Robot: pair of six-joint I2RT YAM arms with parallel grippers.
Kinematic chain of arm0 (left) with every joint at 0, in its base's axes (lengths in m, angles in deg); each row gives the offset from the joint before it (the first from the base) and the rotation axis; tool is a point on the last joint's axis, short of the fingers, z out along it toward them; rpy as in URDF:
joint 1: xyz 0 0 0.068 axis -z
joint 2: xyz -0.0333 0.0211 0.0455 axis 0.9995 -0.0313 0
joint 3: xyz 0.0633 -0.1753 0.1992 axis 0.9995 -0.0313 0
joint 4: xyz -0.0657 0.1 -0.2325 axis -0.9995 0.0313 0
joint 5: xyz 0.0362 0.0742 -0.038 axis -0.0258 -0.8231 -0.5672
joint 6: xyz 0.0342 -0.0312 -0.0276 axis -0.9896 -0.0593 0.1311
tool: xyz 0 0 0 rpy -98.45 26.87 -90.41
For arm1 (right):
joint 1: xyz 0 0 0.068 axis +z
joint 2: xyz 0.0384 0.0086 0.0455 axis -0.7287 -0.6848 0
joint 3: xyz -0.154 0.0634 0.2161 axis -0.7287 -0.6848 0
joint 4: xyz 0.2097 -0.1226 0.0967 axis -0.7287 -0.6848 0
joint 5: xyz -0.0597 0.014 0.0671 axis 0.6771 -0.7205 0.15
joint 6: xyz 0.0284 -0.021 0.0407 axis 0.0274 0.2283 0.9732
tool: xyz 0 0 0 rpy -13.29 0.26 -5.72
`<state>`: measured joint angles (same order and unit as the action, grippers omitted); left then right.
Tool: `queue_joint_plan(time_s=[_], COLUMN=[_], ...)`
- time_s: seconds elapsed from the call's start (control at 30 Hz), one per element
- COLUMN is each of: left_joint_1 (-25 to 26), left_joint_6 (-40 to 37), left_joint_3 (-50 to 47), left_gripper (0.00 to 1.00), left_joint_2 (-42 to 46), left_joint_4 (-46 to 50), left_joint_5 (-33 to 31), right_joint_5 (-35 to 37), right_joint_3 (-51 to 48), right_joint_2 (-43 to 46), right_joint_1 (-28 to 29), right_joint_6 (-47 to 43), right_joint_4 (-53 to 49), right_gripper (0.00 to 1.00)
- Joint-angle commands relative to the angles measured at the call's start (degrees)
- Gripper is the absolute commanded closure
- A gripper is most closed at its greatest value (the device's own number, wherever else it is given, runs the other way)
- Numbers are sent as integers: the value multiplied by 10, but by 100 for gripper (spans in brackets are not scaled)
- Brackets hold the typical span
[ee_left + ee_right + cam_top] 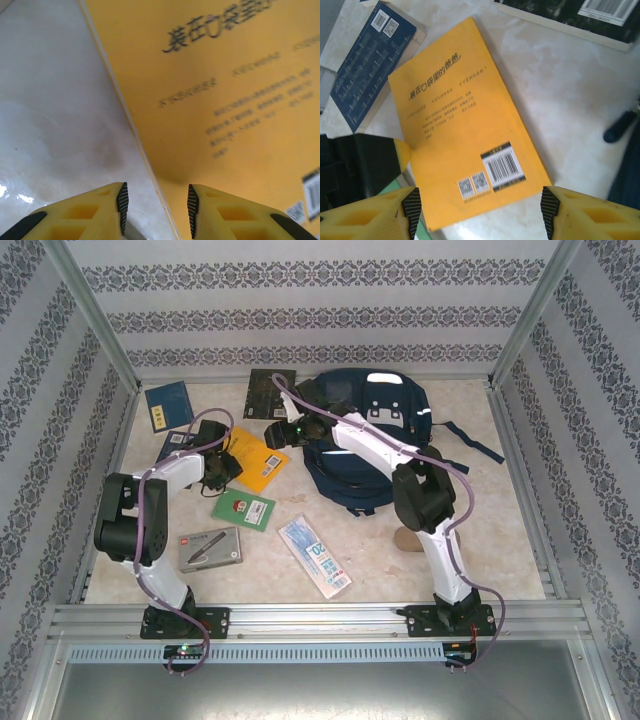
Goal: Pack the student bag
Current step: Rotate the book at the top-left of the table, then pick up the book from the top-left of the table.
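Left hand (155, 209) over yellow book (225, 95), bag (347, 483) beyond

On table (500, 530), student bag (345, 487) rear right, paperback (265, 465) just left of it

Left arm (172, 472), right arm (365, 443): white w/ blk joints, purple cables; yellow fingers (85, 217), ribbed pads (122, 207).

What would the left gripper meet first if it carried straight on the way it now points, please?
Most likely the yellow book: its long edge runs from between the left gripper's open fingers, with the tabletop alongside. Depth is unclear, so it might touch the tabletop first.
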<state>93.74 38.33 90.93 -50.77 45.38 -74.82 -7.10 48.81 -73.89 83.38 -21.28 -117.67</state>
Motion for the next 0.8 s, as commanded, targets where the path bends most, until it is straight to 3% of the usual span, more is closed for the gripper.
queue_joint_plan(time_s=[0.0,0.13,0.27,0.4,0.6,0.77], left_joint_1=[-8,-11,-11,-11,-11,-12], left_joint_6=[20,23,30,21,-4,-2], left_joint_3=[0,-2,-9,1,2,-9], left_gripper=[60,59,64,70,71,71], left_joint_2=[-14,-36,-46,-48,-38,-28], left_joint_4=[-43,-67,-83,-61,-13,-15], left_joint_5=[11,24,30,25,-1,0], right_joint_5=[-29,-37,-36,-13,30,4], right_joint_3=[51,101,147,178,196,233], right_joint_2=[-41,-91,-136,-172,-198,-222], right_joint_1=[-1,-7,-9,-10,-12,-19], right_joint_6=[-21,-26,-33,-40,-35,-15], right_joint_4=[2,-8,-24,-38,-34,-42], right_gripper=[36,38,39,39,38,38])
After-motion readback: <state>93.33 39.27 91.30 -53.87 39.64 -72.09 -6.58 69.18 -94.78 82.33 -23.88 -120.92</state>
